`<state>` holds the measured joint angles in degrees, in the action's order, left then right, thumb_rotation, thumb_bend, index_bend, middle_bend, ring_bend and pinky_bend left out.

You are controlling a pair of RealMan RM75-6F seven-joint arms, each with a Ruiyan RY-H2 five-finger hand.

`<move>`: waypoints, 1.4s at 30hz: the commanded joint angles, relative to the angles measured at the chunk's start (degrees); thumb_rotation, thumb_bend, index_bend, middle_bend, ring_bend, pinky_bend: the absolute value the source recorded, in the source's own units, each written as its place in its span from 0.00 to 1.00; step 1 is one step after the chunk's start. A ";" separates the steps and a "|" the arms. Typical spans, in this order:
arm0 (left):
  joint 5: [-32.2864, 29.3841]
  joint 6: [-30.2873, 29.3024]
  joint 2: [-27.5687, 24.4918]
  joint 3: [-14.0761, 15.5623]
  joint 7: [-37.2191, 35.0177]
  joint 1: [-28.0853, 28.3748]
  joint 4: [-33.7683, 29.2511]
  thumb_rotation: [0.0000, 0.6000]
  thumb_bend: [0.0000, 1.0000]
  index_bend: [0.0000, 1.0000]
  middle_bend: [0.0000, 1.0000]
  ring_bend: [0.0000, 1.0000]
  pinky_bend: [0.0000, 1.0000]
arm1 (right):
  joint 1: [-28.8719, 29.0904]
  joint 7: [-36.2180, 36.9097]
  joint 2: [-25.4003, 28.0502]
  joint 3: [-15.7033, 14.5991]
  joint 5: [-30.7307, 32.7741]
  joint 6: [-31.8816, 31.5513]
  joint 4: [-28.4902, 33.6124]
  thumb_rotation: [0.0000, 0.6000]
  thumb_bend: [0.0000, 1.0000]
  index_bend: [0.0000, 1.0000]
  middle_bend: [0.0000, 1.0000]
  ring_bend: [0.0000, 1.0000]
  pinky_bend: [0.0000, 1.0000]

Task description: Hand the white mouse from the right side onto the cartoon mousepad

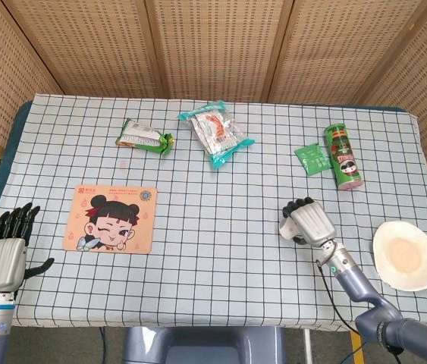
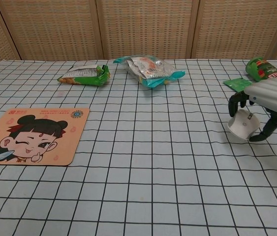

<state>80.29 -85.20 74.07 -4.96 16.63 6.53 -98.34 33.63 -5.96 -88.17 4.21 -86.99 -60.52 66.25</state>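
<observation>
My right hand grips the white mouse from above and holds it tilted, lifted off the checked cloth at the right of the table. Only the mouse's left end shows under the fingers in the head view. The cartoon mousepad lies flat at the left, with nothing on it. My left hand hangs open above the table's left front corner, left of the mousepad; the chest view does not show it.
A green chips can and a green sachet lie behind my right hand. A white plate sits at the right edge. A green snack bag and a clear snack pack lie at the back.
</observation>
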 commanded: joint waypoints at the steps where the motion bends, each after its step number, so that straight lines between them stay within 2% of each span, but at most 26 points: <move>1: -0.31 0.18 -0.09 -0.11 -0.21 0.06 0.06 1.00 0.02 0.00 0.00 0.00 0.00 | 1.84 -0.12 -1.17 -0.10 -1.85 -0.05 -0.63 1.00 0.25 0.72 0.48 0.38 0.40; 24: -4.04 2.37 0.30 -1.09 -0.94 0.97 1.78 1.00 0.02 0.00 0.00 0.00 0.00 | 15.92 -6.52 -8.70 -0.29 -10.08 7.00 -3.10 1.00 0.25 0.73 0.48 0.38 0.40; 42: -5.47 3.02 0.61 -1.39 -1.13 1.45 2.70 1.00 0.02 0.00 0.00 0.00 0.00 | 21.40 -7.20 -12.66 -1.94 -11.78 9.92 -6.44 1.00 0.25 0.73 0.48 0.38 0.40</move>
<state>74.82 -82.18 74.68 -6.35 15.51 7.98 -95.63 54.91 -13.20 -100.70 2.32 -98.78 -50.68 59.92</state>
